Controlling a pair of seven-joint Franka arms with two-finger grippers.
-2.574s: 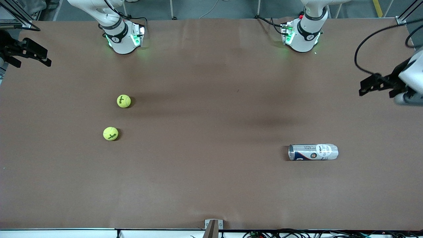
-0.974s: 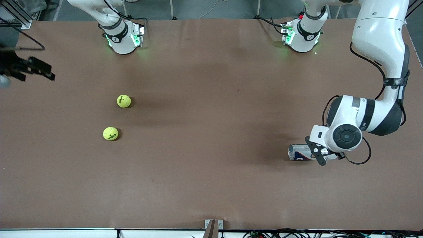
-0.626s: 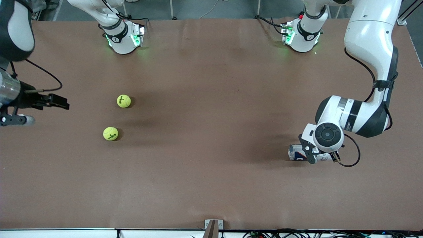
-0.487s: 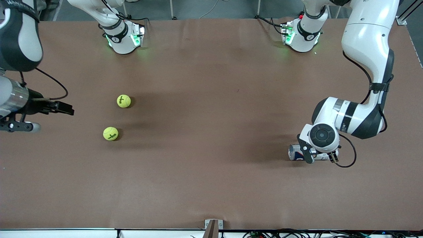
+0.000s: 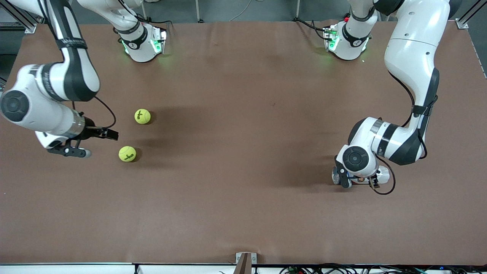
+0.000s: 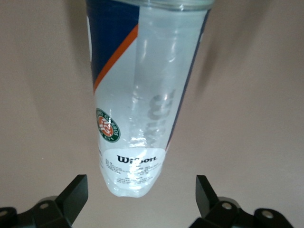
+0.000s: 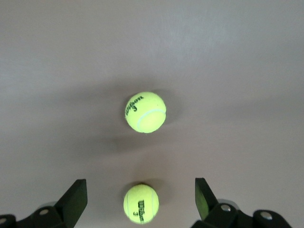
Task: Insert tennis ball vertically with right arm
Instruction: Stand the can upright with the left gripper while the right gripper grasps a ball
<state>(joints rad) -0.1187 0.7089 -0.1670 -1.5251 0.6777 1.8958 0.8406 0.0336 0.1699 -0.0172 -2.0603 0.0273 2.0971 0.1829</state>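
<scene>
Front view, lower right: the open left claw sits over the lying ball can. Middle left, the open right claw is beside two tennis balls on bare table.

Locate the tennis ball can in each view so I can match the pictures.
Front view: tennis ball can lying on its side under the left gripper, mostly hidden.
Left wrist view: can centred between the open jaws.
Right wrist view: not in it.
Shared landmark: brown table.
</scene>
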